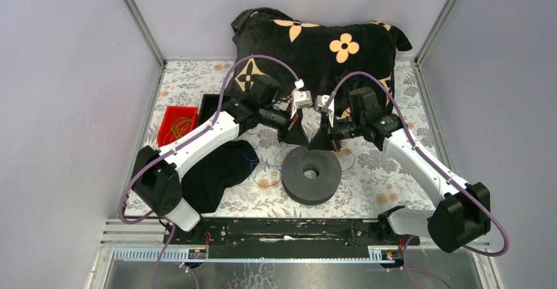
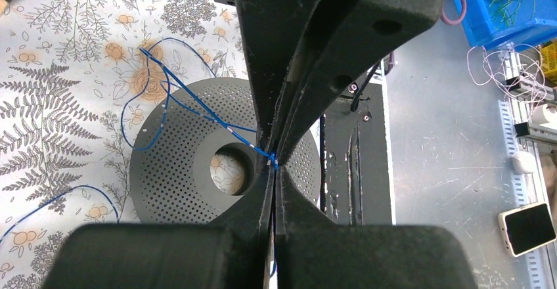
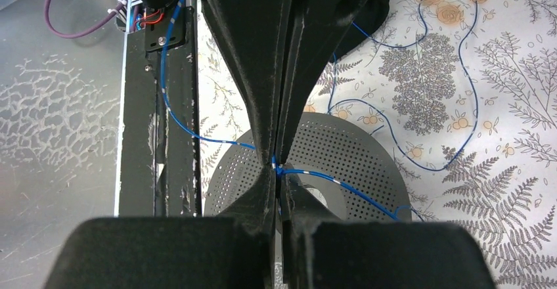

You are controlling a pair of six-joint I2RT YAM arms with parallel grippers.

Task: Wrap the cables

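Your left tool is fully closed: in its wrist view the two fingers meet with no gap between the tips, and they pinch the thin blue cables right at that meeting point. From the pinch the strands run up and away to the left across the black perforated spool, then curl in loose loops on the floral surface.

Your right tool is closed the same way, its fingertips pressed together on the cables. One strand leaves the pinch to the right over the spool. Another leaves to the left and climbs past the black base rail. More blue wire lies in wide curves on the surface beyond the spool.

From above, the left tool and right tool point in toward each other from opposite sides, their tips meeting, just behind the far rim of the spool. The spool lies flat near the middle of the surface. In this view the cables show only as faint blue lines to its left and right, too fine to follow to either tool.
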